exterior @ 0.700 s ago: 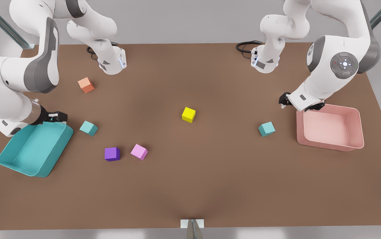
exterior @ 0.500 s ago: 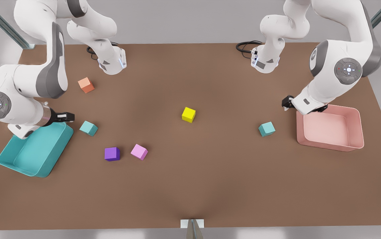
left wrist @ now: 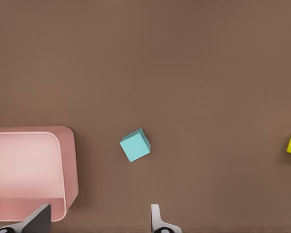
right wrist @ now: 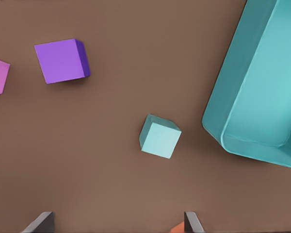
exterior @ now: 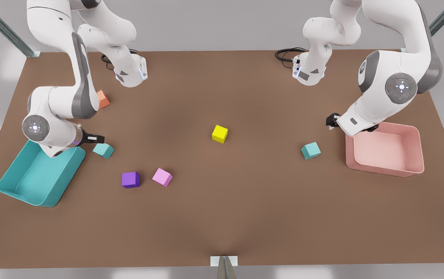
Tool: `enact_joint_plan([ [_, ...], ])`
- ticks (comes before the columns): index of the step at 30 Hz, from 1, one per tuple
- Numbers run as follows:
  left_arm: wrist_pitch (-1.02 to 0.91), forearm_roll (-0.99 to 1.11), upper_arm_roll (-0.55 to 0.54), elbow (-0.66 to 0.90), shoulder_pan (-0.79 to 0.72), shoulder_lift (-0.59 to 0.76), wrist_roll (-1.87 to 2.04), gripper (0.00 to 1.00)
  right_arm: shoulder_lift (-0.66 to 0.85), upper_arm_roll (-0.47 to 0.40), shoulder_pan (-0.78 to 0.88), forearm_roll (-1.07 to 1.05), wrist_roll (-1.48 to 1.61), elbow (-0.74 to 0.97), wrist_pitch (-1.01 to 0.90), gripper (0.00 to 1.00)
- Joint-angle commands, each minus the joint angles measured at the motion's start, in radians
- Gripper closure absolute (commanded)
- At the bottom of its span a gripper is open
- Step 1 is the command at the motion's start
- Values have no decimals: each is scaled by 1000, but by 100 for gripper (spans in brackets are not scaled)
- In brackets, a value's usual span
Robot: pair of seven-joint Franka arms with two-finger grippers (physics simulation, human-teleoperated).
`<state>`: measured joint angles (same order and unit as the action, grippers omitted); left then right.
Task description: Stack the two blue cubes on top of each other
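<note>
Two small rigid teal cubes (exterior: 103, 150) (exterior: 311, 150) flank the yellow cube (exterior: 220, 133), each probably light, best pinched across opposite flat faces by the spread-fingered right gripper (exterior: 93, 138) and left gripper (exterior: 332, 120).

One cube (exterior: 103, 150) just beside tray (exterior: 32, 182) at front view's left; second cube (exterior: 311, 150) near other tray (exterior: 384, 153) at right; both apart on surface (exterior: 222, 217).

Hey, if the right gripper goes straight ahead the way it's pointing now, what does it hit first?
Probably the blue cube beside the teal tray: it lies ahead between the open fingers of the right gripper, though depth is unclear. Left gripper waits by the pink tray.
</note>
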<state>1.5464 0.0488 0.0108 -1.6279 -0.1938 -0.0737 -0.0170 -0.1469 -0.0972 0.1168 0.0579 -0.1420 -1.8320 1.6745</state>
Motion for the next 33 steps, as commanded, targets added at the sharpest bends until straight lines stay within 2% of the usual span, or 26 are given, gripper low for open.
enact_joint_plan([
  [1,-6,0,0,0,2,-8,3,0,-5,-1,1,-24,-419,-15,47,0],
  [3,-12,0,0,0,4,-17,3,0,29,-1,0,-26,-453,-72,105,0],
  [4,-37,0,0,0,4,-17,3,0,87,-1,0,-26,-456,-159,197,0],
  [15,-42,0,-2,-1,1,-26,3,0,78,-3,-39,-27,-525,-385,576,0],
  [33,26,-1,-3,71,-9,-104,8,0,-13,-3,-111,-49,-436,-446,608,0],
])
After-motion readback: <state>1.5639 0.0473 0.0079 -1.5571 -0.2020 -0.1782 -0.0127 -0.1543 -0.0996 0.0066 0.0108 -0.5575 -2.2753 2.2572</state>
